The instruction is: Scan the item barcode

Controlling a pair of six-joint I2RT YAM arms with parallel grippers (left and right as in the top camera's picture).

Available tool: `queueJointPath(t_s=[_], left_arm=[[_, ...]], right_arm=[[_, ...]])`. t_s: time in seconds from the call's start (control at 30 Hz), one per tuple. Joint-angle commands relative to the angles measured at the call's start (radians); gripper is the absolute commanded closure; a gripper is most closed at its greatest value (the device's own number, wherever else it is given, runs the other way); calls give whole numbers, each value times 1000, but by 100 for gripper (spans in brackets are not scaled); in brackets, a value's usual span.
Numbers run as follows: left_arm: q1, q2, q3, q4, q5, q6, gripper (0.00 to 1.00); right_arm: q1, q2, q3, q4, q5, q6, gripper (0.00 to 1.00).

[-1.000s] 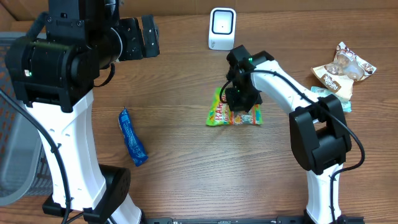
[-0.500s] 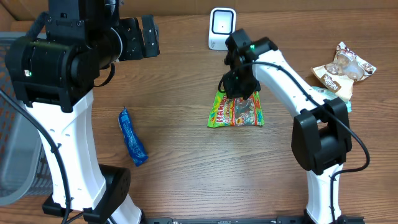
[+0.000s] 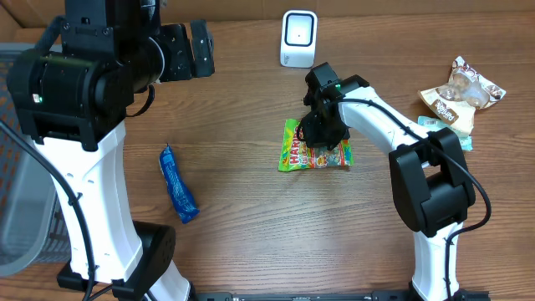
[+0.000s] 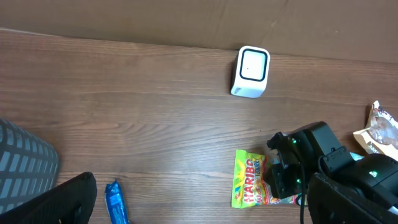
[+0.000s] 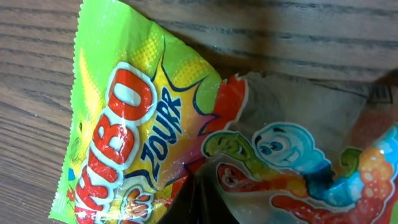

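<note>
Overhead: I see my right gripper (image 3: 322,131) pinched shut on the candy bag (image 3: 294,153) at centre frame, below the scanner (image 3: 298,38). My left gripper (image 3: 190,50), upper left, is spread wide and empty.
Left wrist: the bag (image 4: 247,182) lies at lower centre.
Right wrist: the bag (image 5: 137,124) fills the frame.

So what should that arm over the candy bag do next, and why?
Probably open and leave the candy bag on the table. The right tool is shut on it, yet it lies flat on the wood, and the white scanner stands apart toward the far edge, so the bag needs clearance before travelling there.
</note>
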Motion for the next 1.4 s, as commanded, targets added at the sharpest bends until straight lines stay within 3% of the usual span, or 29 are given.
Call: queueJointPath(t_s=[0.0, 0.17, 0.3, 0.37, 0.5, 0.63, 1.0, 1.23, 1.37], left_arm=[[-2, -2, 1, 2, -5, -2, 0], [-2, -2, 1, 2, -5, -2, 0], [-2, -2, 1, 2, -5, -2, 1], [-2, -2, 1, 2, -5, -2, 0], [-2, -2, 1, 2, -5, -2, 0], [-2, -2, 1, 2, -6, -2, 0], [-2, -2, 1, 2, -5, -2, 0], [-2, -2, 1, 2, -5, -2, 0], [-2, -2, 1, 2, -5, -2, 0]], right_arm=[[-6, 0, 50, -52, 27, -23, 96], [-8, -29, 249, -242, 10, -29, 79], [-35, -64, 364, -331, 21, -29, 57], [-64, -76, 370, -333, 21, -30, 45], [-145, -74, 328, -336, 4, -30, 32], [-227, -74, 232, -311, -121, -109, 25], [-285, -74, -54, -90, -370, -171, 23], [-269, -74, -227, 117, -393, -80, 25], [-264, -74, -285, 187, -436, -69, 38]])
